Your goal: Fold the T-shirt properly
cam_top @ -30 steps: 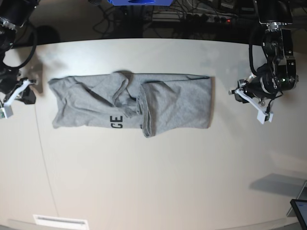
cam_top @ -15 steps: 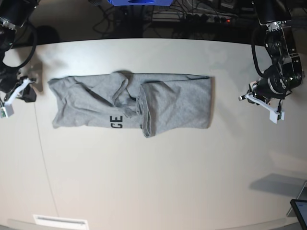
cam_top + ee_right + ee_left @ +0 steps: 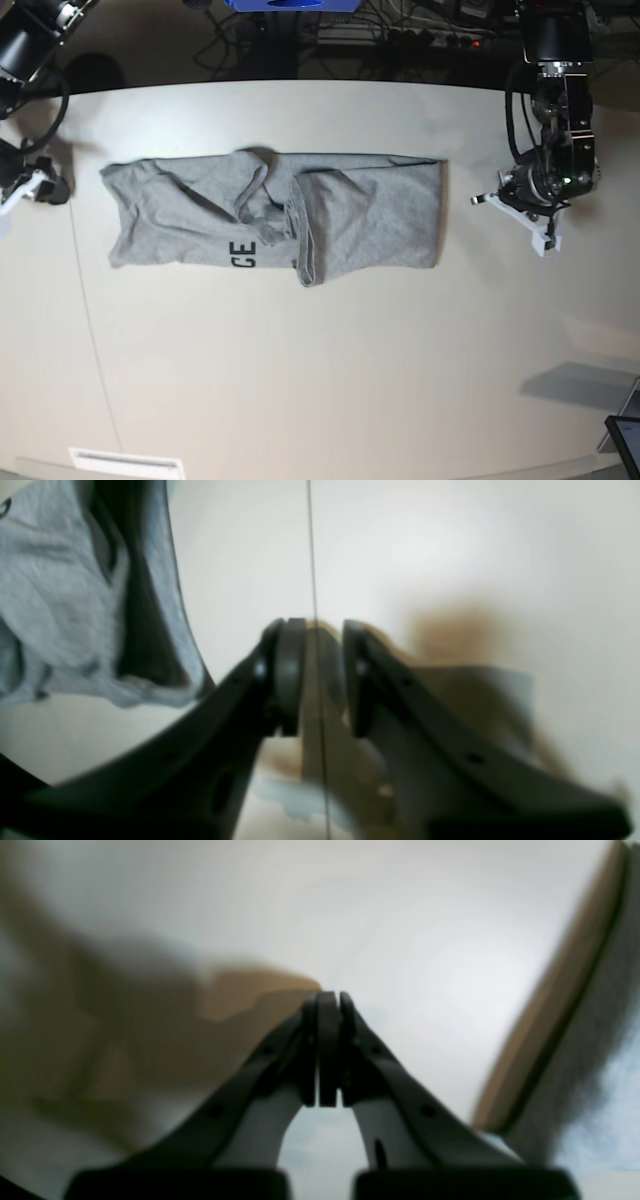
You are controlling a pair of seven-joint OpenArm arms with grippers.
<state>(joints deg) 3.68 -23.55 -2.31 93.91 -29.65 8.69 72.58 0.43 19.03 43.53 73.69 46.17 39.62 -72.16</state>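
The heather-grey T-shirt (image 3: 275,222) lies in the middle of the table, folded into a long strip with rumpled layers. Black letters "CE" (image 3: 241,253) show near its front edge. One end of the shirt also shows at the upper left of the right wrist view (image 3: 50,605). My left gripper (image 3: 520,218) hovers over bare table to the right of the shirt, apart from it. In its wrist view the left gripper (image 3: 327,1002) is shut and empty. My right gripper (image 3: 15,195) is at the table's left edge, left of the shirt. In its wrist view the right gripper (image 3: 317,675) has a narrow gap and holds nothing.
The pale table (image 3: 300,380) has a thin seam line (image 3: 85,300) running down its left part. Cables and a power strip (image 3: 400,40) lie behind the far edge. A dark screen corner (image 3: 625,440) shows at the bottom right. The shirt's right end is close to my left gripper.
My left gripper swung right, then back left, and turned, staying beside the shirt. My right gripper drew farther left and a little back, towards the table edge. The shirt has not moved.
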